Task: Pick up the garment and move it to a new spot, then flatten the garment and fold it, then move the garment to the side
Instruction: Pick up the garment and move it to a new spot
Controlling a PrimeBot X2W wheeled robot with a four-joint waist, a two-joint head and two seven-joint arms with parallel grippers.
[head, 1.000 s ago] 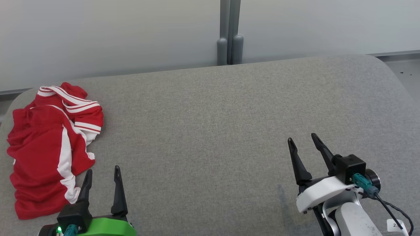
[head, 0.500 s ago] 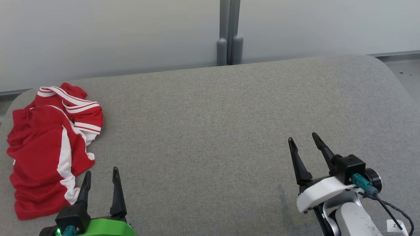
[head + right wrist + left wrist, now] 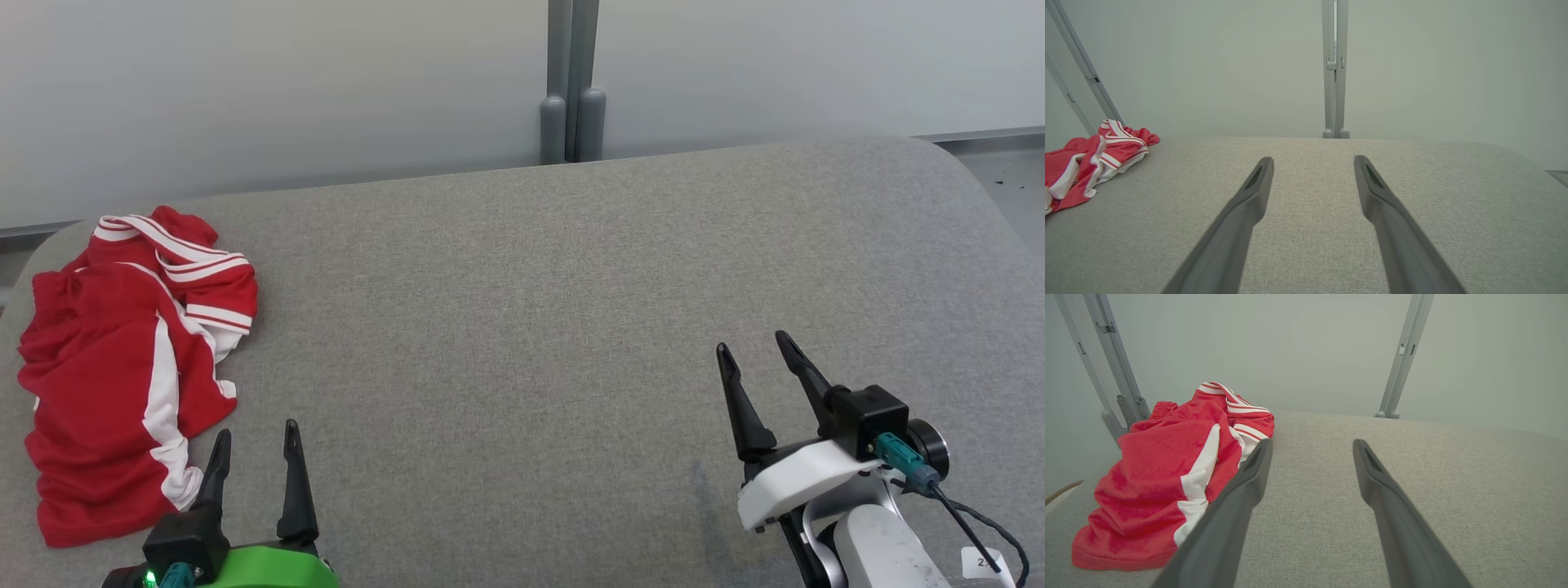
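While nothing is yet held, the pick-up is judged to be the step in hand. The grey, fabric-covered table (image 3: 571, 286) is taken as the landmark. The garment (image 3: 114, 376), red with white stripes, is seen crumpled at the table's left end. It reaches from near the far edge almost to the near edge, so its long axis is laid roughly front to back across the table. The left pincer (image 3: 255, 428) is found at the table's near edge, just beside the garment's near right corner. Its fingers are spread wide and nothing is pinched between them. In the left wrist view the garment is shown ahead and to the left of the fingers' line, with one finger overlapping its edge, though contact cannot be told. The right pincer (image 3: 751, 341) is set at the near edge towards the table's right end, well apart from the garment, likewise spread and empty. The left arm is therefore judged the nearer, and a short move leftward and forward is thought to be called for.
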